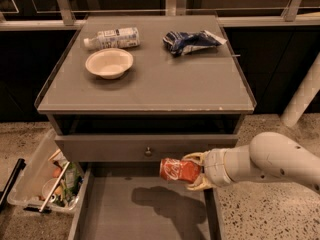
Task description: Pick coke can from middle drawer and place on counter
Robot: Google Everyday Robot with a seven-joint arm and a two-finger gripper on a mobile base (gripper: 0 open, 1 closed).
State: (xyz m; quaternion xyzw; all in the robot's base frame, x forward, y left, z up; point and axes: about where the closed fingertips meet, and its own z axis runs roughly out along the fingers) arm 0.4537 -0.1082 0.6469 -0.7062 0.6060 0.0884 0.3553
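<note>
- Light comes from above, dim and warm overall; the counter (165, 86) is evenly lit, with a faint sheen on its glossy top and no hard glare.
- The tool (193, 171), over the right side of the middle drawer (110, 219) and clamped on the coke can (179, 170), throws a broad, soft-edged dark shadow onto the drawer floor below it.
- The bowl (109, 63) casts a short, soft shadow on its near side.
- The recess under the counter and the space behind the rail are nearly black.
- The arm's white shell (272, 159) is the brightest surface.
</note>
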